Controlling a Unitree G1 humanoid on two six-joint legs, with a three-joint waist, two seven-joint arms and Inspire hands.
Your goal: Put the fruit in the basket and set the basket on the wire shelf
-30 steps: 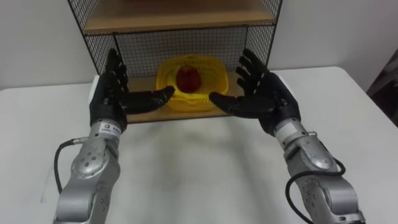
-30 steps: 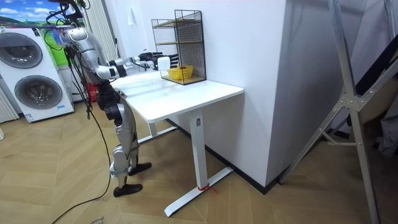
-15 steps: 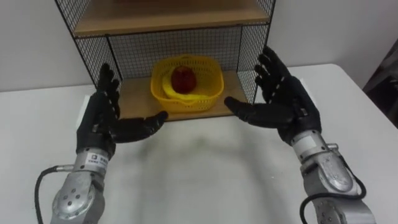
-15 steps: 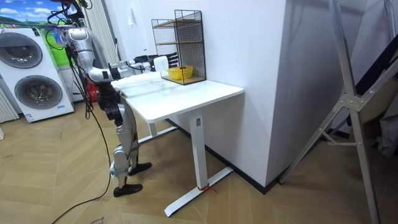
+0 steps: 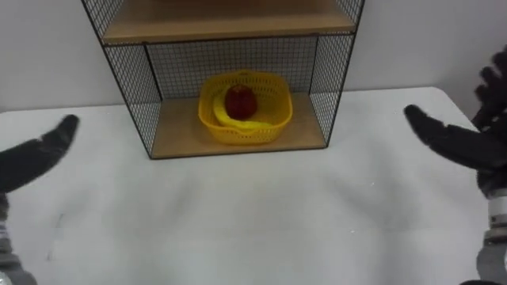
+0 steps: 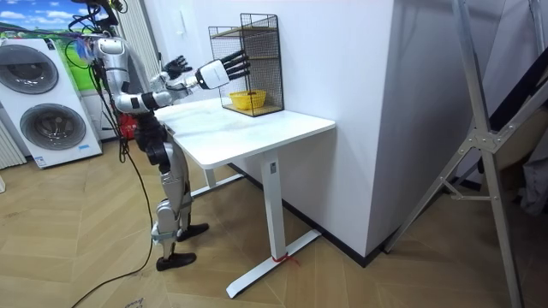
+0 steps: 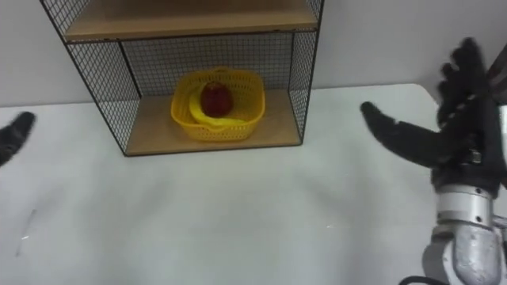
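The yellow basket (image 5: 247,133), a red apple (image 5: 241,101) inside, sits on the wire shelf's (image 5: 133,83) lower board at the desk's (image 5: 253,218) back edge. Left hand (image 5: 36,156) hovers over the desk's left edge, right hand (image 7: 467,131) over its right edge, both empty, fingers spread straight

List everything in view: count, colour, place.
wire shelf: one, black wire with wooden boards, at the table's back edge by the wall
basket: one, yellow, on the shelf's bottom board
red fruit: one, in the basket
yellow curved fruit: one, probably a banana, in the basket beside the red one
table: one, white, before the robot
washing machines: two, white, room view's left
left hand: black, open, above the table's left
right hand: black, open, above the table's right
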